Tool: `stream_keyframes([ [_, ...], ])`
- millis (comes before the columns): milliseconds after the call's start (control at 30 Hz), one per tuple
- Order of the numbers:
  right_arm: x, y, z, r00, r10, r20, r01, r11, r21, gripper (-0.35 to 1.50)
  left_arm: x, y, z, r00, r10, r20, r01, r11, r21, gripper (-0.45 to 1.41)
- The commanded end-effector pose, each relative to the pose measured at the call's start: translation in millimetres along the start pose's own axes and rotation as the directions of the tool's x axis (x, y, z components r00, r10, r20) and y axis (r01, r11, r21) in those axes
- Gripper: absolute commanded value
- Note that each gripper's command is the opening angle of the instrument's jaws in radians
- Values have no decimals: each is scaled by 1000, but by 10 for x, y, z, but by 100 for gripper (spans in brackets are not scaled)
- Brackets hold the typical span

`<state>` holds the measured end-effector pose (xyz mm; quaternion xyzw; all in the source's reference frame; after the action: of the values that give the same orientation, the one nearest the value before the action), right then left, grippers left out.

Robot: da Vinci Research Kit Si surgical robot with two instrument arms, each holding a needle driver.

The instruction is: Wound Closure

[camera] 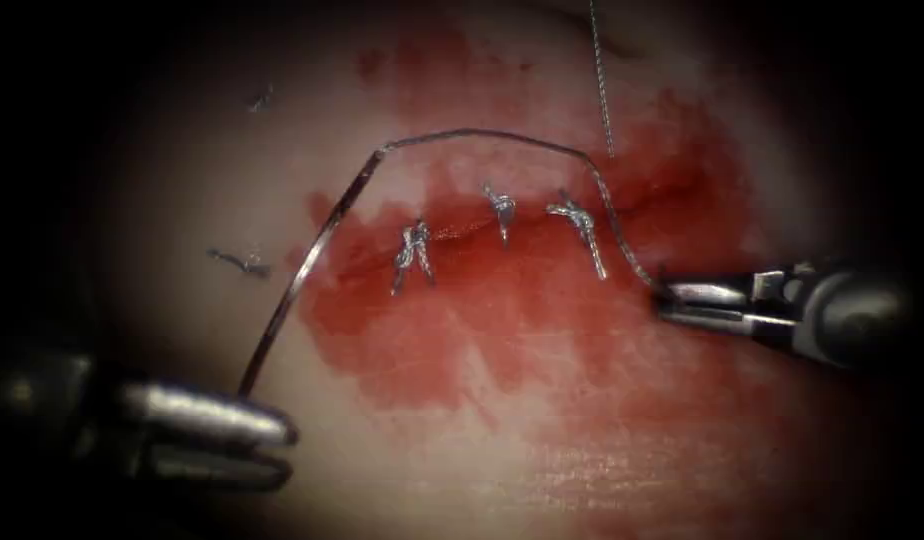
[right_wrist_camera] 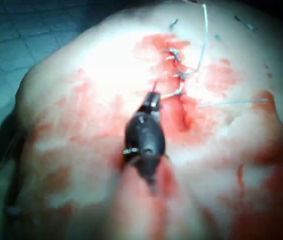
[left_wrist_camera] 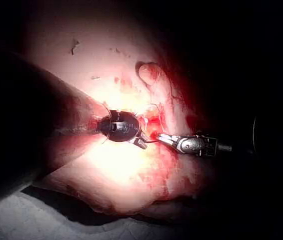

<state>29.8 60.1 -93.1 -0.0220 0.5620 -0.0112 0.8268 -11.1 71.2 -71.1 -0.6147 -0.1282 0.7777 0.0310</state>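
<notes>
The left tool [camera: 287, 455] sits low on the left of the cut, its jaws shut on the curved needle [camera: 307, 265]. The needle rises free of the tissue [camera: 182, 180], up towards the cut's left end. From it the thread [camera: 482, 133] arcs over the cut [camera: 462, 235] and drops to the right tool [camera: 664, 300], whose jaws are shut on it just right of the last knot. Three knotted stitches [camera: 500, 208] cross the cut. In the right wrist view the right tool [right_wrist_camera: 154, 96] holds the thread [right_wrist_camera: 204, 40] beside the stitches [right_wrist_camera: 175, 56].
Red fluid [camera: 542, 330] spreads around and below the cut. A second strand of thread [camera: 602, 90] comes down from the top to the cut's right part. Cut ends of thread [camera: 242, 263] lie on the pale tissue at the left.
</notes>
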Motion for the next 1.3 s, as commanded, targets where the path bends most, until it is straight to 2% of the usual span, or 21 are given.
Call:
stream_keyframes([
  [33, 0, -3, 7, 1000, 4, -4, -4, 1000, 9, -35, -2, -6, 6, 1000, 3, -1, -3, 1000, 0, -35],
  [433, 21, -10, 3, 999, 48, -14, -47, 997, 53, -35, -14, -9, 7, 1000, 5, 1, -5, 1000, 1, -35],
  [900, 40, -26, 0, 996, 87, 35, -90, 988, 124, -35, -15, -8, 8, 1000, 6, 5, -6, 1000, 0, -35],
  [1233, 42, -15, 0, 994, 102, 51, -107, 989, 107, -35, -15, -9, 8, 1000, 1, 4, -1, 1000, 0, -35],
  [1267, 42, -10, -1, 993, 106, 42, -109, 990, 86, 83, -15, -8, 8, 1000, 1, 5, -1, 1000, 1, -35],
  [1300, 41, -9, -2, 991, 124, 48, -127, 989, 74, 105, -16, -7, 9, 1000, -5, 5, 5, 1000, 1, -35],
])
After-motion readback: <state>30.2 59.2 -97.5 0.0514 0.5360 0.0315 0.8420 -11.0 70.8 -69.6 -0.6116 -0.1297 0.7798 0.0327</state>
